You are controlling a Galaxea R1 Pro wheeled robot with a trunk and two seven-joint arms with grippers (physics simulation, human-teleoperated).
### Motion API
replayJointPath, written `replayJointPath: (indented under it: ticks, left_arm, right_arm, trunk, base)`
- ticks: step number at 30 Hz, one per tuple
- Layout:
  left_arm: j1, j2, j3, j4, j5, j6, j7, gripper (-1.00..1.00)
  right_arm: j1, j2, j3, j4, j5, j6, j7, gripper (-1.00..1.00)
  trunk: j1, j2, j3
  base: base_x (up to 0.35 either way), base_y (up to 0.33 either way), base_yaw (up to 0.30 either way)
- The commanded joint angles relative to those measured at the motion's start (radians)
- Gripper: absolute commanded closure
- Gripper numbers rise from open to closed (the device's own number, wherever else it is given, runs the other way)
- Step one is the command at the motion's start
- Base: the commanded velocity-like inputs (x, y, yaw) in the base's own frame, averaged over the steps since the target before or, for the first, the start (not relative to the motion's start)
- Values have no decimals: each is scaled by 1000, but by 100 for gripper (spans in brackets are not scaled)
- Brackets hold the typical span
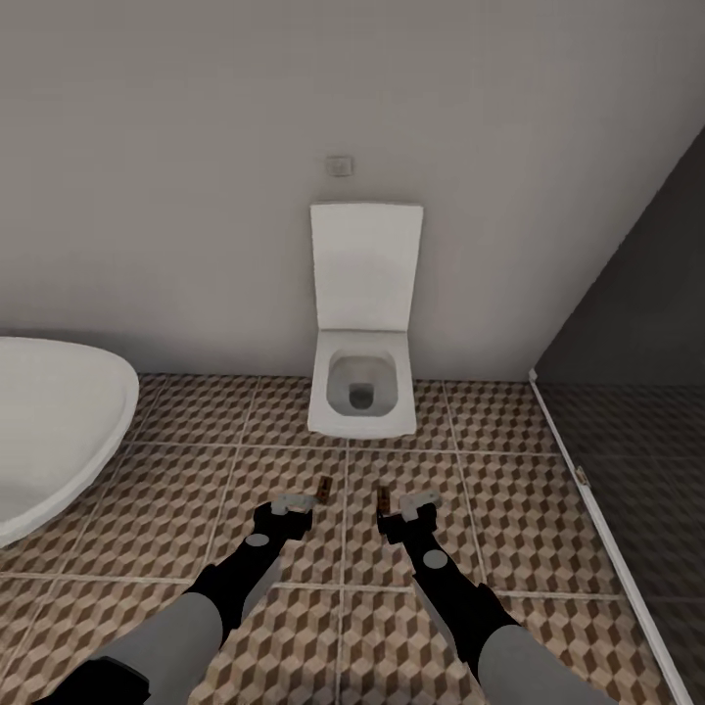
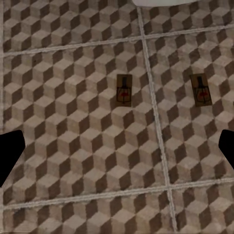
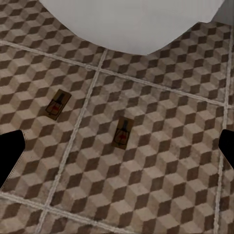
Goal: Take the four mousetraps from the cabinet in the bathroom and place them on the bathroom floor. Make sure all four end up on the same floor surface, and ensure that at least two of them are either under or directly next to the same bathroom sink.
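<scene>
Your 2 claws hang low over the bathroom floor [image 1: 196, 460], in front of the toilet [image 1: 360, 392]. Left claw [image 1: 294, 507]: fingers spread, nothing between them. Right claw [image 1: 409, 509]: fingers likewise spread, nothing held.

2 mousetraps lie flat on the tiles. The left mousetrap [image 1: 323, 489] sits just beyond and to the right of your left claw, left of a grout line. The right mousetrap [image 1: 384, 499] sits just left of your right claw, on the other side of that line. Both lie between the claws and the toilet, near each other but apart.

In the left wrist view both traps [image 2: 125, 89] [image 2: 200, 89] lie on the tiles between the 2 dark fingertips [image 2: 9, 153].

Containers: the toilet bowl is open, lid raised. The bathtub [image 1: 54, 421] stands far left.

No legible writing on any item.
</scene>
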Motion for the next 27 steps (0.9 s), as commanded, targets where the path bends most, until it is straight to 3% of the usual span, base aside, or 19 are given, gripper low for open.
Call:
replayJointPath:
  ticks: [1, 10, 27]
  left_arm:
    - [-1, 0, -8, 0, 10, -1, 7, -100]
    - [-1, 1, -8, 0, 10, -1, 7, -100]
    - [-1, 0, -8, 2, 11, -1, 7, -100]
  right_arm:
    - [-1, -1, 5, 1, 3, -1, -8, -100]
    - [-1, -1, 5, 1, 3, -1, -8, -100]
    - [-1, -1, 5, 1, 2, -1, -8, -100]
  trunk:
    - [-4, 7, 4]
    - [-38, 70, 40]
    - [-104, 189, 97]
  base:
    - [0, 0, 204]
    - [0, 0, 164]
    - [0, 0, 13]
